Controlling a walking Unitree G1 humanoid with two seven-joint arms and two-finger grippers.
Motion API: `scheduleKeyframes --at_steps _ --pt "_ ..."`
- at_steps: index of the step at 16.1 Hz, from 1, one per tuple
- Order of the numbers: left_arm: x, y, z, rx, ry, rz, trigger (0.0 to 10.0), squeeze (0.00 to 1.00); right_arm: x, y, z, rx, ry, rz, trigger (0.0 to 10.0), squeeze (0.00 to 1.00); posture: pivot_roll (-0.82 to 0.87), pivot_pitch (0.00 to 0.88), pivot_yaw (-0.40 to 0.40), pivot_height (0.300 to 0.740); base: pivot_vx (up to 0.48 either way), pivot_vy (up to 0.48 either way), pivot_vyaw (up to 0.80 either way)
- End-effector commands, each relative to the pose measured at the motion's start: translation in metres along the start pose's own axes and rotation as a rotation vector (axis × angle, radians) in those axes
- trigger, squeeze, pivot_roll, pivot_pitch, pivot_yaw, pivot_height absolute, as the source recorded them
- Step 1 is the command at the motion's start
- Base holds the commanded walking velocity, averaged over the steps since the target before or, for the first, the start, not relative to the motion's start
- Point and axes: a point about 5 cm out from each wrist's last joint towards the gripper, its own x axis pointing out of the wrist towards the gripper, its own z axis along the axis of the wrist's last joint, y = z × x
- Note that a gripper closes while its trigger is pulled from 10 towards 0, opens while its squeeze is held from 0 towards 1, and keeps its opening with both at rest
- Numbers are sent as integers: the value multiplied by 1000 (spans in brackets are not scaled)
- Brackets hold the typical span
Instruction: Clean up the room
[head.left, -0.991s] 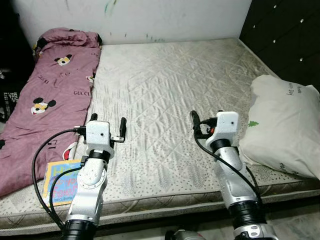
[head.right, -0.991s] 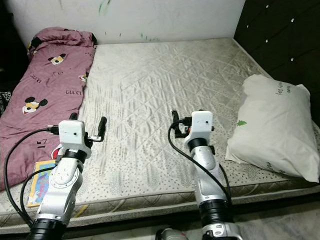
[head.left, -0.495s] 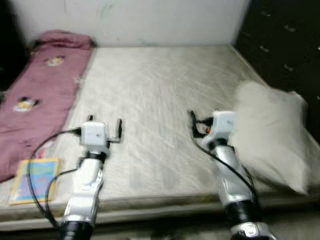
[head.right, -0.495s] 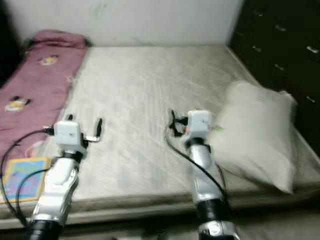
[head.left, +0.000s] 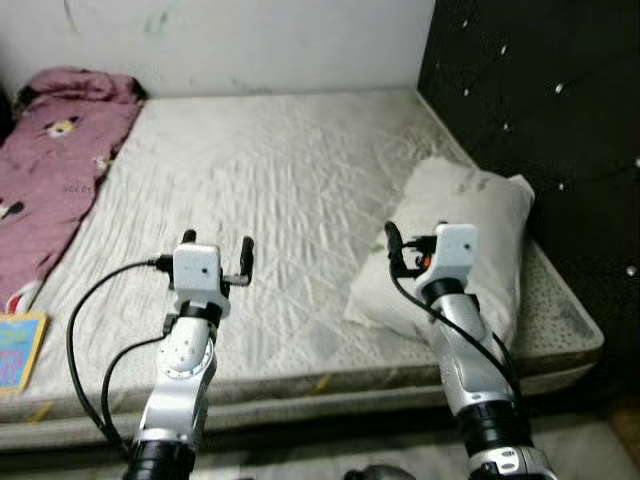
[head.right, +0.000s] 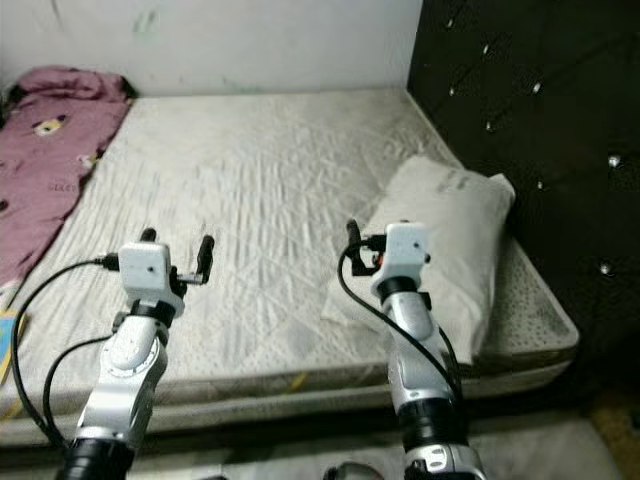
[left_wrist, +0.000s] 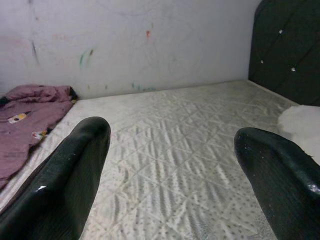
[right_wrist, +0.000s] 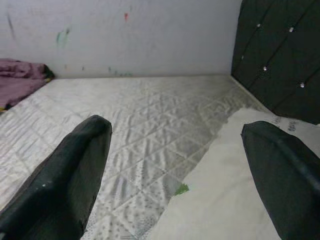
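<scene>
Bare mattress (head.left: 280, 190) takes up most of what I see from the head: grey-white quilted fabric, diamond stitching, speckled, rectangular, worn edge at the near side. Behind it a white wall (head.left: 230, 40) with faint green and red marks. Dark tufted headboard (head.left: 540, 110) stands along the mattress's right side, black padding with shiny studs.

Maroon blanket (head.left: 50, 160) lies crumpled along the left edge of the mattress, soft cloth with cartoon mouse prints. White pillow (head.left: 470, 240) sits on the right side of the mattress against the headboard, puffy, rumpled, small print on it. A colourful flat book (head.left: 15, 345) lies at the near left corner, partly cut off by the frame.

Both silver arms reach forward over the near edge. Left end effector (head.left: 215, 255) hovers over bare mattress, its black fingers spread apart, nothing between them. Right end effector (head.left: 400, 245) hangs just over the near-left edge of the pillow, fingers also spread wide and empty.

Left wrist view gives the wall scribbles clearly, plus the rounded glossy fingertips (left_wrist: 75, 170). Right wrist view brings out a small green mark (right_wrist: 182, 189) on the pillow, close below the fingers.
</scene>
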Motion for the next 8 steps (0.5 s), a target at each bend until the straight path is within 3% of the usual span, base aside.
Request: scheduleKeyframes --at_steps 1,8 --pt "1 5 2 10 -10 22 10000 0 2 3 4 -1 -16 10 10000 0 -89 0 22 740 0 0 0" --pt "2 4 2 14 -11 9 10000 0 2 4 4 -12 -20 14 10000 0 -90 0 21 740 0 0 0"
